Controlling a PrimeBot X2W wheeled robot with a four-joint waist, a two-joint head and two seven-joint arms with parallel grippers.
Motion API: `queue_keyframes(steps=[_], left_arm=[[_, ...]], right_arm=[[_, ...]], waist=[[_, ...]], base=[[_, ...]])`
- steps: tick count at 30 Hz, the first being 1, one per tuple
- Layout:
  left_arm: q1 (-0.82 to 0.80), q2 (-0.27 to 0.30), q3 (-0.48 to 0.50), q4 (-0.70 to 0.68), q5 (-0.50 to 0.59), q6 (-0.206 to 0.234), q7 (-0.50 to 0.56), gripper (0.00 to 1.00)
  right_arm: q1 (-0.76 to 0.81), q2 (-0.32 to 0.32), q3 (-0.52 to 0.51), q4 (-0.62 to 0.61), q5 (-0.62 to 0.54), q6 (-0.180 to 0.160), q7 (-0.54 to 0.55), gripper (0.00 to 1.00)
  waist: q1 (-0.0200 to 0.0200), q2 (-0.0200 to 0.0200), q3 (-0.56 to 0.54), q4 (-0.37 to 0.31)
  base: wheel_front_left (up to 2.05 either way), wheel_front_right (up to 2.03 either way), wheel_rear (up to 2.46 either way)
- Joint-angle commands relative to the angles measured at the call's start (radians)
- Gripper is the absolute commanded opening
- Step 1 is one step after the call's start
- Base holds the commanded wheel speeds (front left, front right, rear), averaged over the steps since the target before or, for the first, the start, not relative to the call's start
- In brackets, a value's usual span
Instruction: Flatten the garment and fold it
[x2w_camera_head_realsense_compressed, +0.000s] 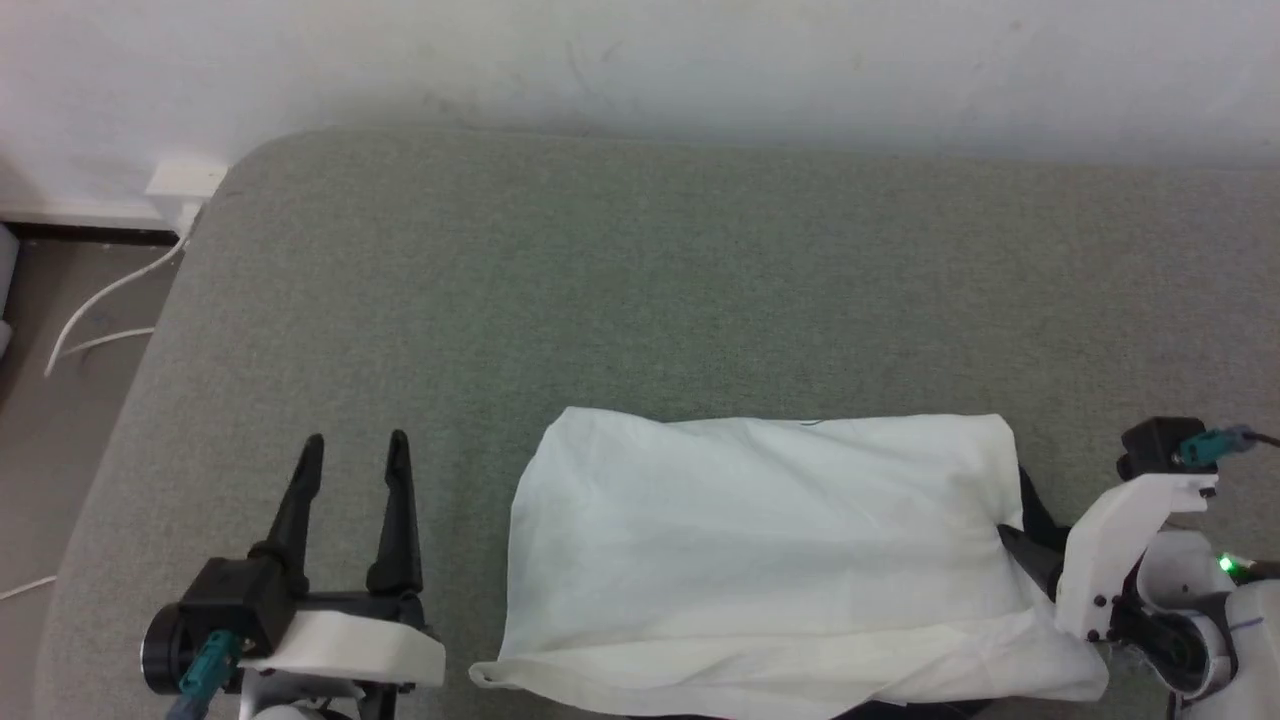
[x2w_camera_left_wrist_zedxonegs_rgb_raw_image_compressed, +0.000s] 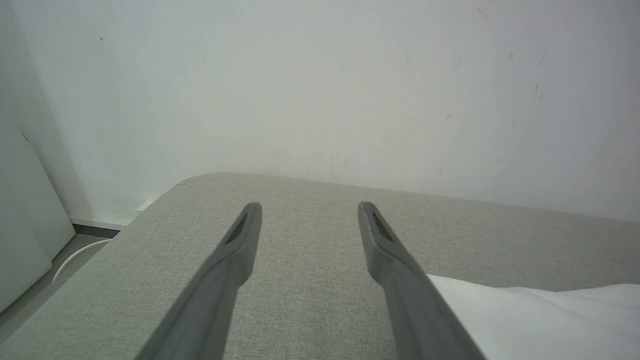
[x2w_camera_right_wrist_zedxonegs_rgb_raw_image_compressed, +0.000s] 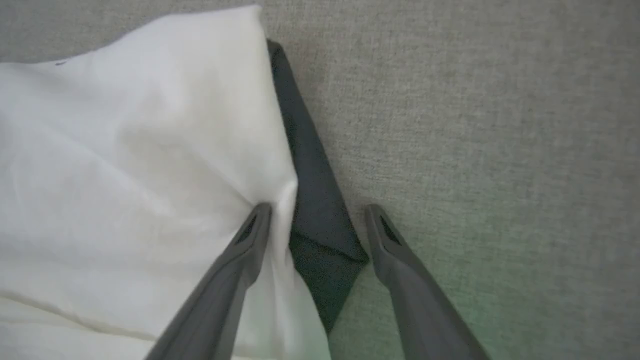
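Garment (x2w_camera_head_realsense_compressed: 770, 550) in the head view lies white side up at lower centre of the grey cushion (x2w_camera_head_realsense_compressed: 640, 280). The left gripper (x2w_camera_head_realsense_compressed: 357, 440) at lower left is wide open, empty and apart from it.

In the left wrist view, its white corner lies at lower right.

In the right wrist view, the right gripper (x2w_camera_right_wrist_zedxonegs_rgb_raw_image_compressed: 317, 207) is wide open and grips nothing. It straddles the garment's black edge strip at centre frame.

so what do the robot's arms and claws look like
left claw and right claw each have two long tapered dark fingers; black base, white wrist shell and teal cable plug behind them; small green light on the right arm
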Motion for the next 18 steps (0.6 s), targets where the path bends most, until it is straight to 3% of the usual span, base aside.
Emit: queue_keyframes(steps=[1,3,4,5,12,18], left_arm=[[-0.017,-0.005,0.006,0.006,0.007,-0.006,-0.005,1.00],[-0.019,-0.018,0.012,0.013,0.014,-0.018,-0.005,1.00],[-0.018,-0.023,0.014,0.019,0.017,-0.024,-0.005,1.00],[-0.017,-0.028,0.016,0.024,0.020,-0.028,-0.005,1.00],[-0.001,-0.040,0.038,0.051,0.047,-0.043,-0.005,1.00],[0.017,-0.043,0.044,0.065,0.058,-0.049,-0.005,1.00]], right_arm=[[0.009,0.014,0.019,0.039,0.006,-0.001,0.030,1.00],[0.010,0.020,0.044,0.083,0.018,-0.001,0.101,1.00],[0.010,0.028,0.050,0.096,0.034,-0.001,0.126,0.36],[0.010,0.033,0.055,0.103,0.048,-0.001,0.144,0.00],[-0.016,0.017,0.061,0.029,0.092,-0.001,0.085,0.00],[0.017,-0.014,-0.017,-0.062,0.090,-0.001,0.044,0.00]], waist=[[0.0000,0.0000,0.010,0.012],[0.0000,0.0000,0.009,0.016],[0.0000,0.0000,0.008,0.018],[0.0000,0.0000,0.006,0.018],[0.0000,0.0000,-0.020,-0.007],[0.0000,0.0000,-0.056,-0.047]], base=[[0.00,0.00,0.00],[0.00,0.00,0.00],[0.00,0.00,0.00],[0.00,0.00,0.00],[0.00,0.00,0.00],[0.00,0.00,0.00]])
